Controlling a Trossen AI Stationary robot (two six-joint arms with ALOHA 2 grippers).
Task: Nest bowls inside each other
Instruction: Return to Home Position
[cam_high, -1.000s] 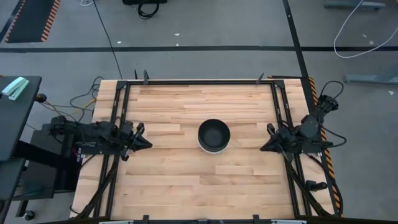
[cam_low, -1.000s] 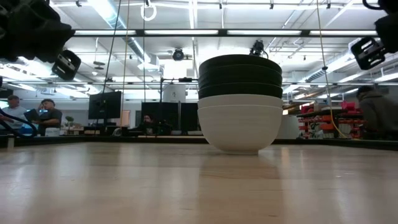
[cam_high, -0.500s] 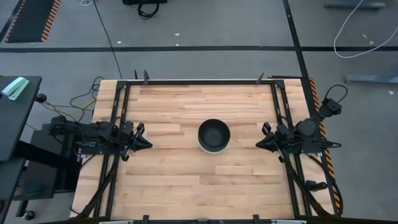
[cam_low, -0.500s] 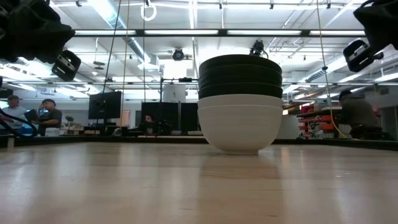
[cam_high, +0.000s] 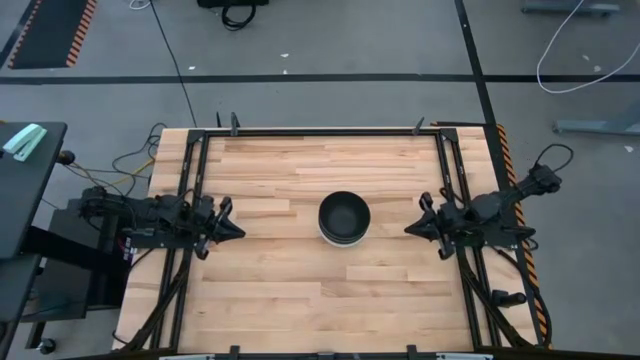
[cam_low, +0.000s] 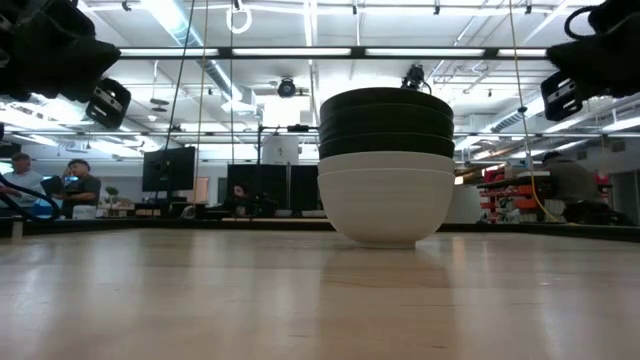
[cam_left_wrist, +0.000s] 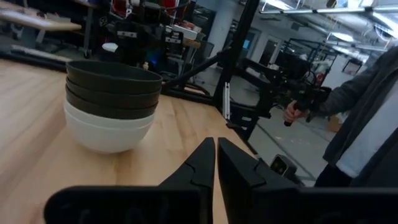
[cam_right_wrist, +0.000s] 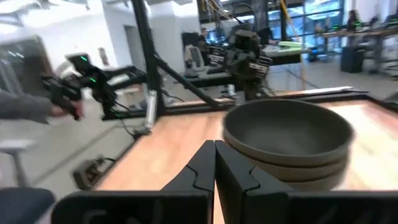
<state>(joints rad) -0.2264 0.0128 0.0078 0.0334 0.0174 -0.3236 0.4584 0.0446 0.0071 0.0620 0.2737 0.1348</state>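
1. The five small round bowls stand as one nested stack (cam_high: 344, 217) near the middle of the pale wooden plank desk (cam_high: 270, 300). Three glossy black bowls (cam_low: 386, 120) sit inside two plain white bowls (cam_low: 386, 205), and the lowest white one rests on the wood.
2. Each bowl holds the one above it. The topmost black bowl is empty, as the high and right wrist views show. No other bowl shows on the desk, so the nesting looks complete.
3. The bowls look hard, glazed and stiff, so probably slippery under the fingers and liable to chip if knocked. Five together should weigh a good deal more than one. A rim pinch, one finger inside and one outside, would likely lift only the top bowl. To move the whole pile, the bottom white bowl's wall seems the better hold.
4. The left claw (cam_high: 236, 231) lies at nine o'clock from the stack, well apart from it. Its fingers are pressed together and hold nothing.
5. The right claw (cam_high: 410, 229) lies at three o'clock, also well apart, with its fingers closed and empty.
6. Beyond the desk's edge, the left wrist view shows a person in a grey sleeve (cam_left_wrist: 367, 112).
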